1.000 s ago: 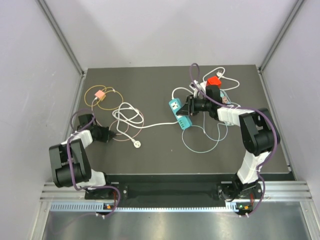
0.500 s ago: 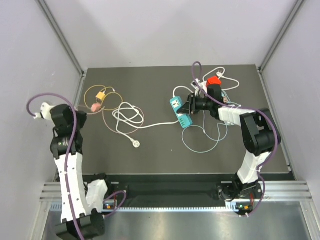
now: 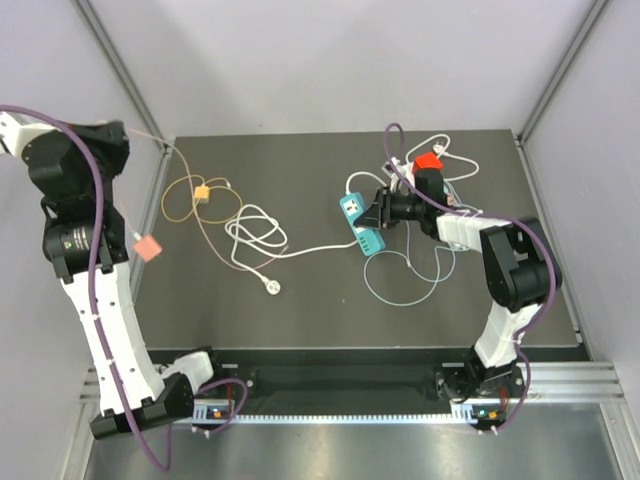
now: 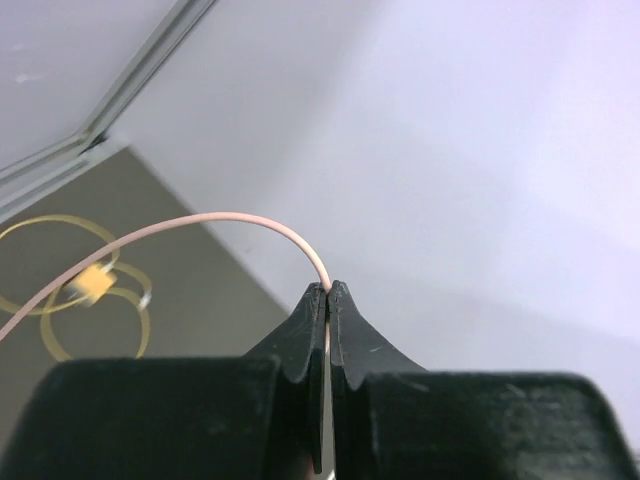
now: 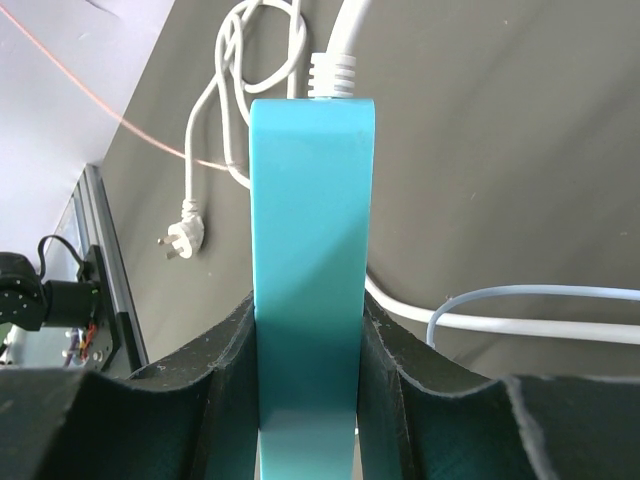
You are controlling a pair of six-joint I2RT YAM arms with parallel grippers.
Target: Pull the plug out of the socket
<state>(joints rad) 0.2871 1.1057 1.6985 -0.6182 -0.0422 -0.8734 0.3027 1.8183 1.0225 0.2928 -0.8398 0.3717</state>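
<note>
This is a robotics lab test cell, not a lived-in room. 2 white-and-black robot arms, the left (image 3: 100, 310) and the right (image 3: 510, 270), are bolted to an aluminium rail (image 3: 350, 395) at the near edge of a dark table (image 3: 320, 300). Plain pale wall panels (image 3: 330, 60) held in metal framing (image 3: 125, 80) box the table in on 3 sides. Purple wiring (image 3: 95, 200) runs along the arms. The only things about are props, among them a teal power strip (image 3: 360, 228), a white cord (image 3: 255, 235) and a thin pink cable (image 4: 240, 216).
</note>
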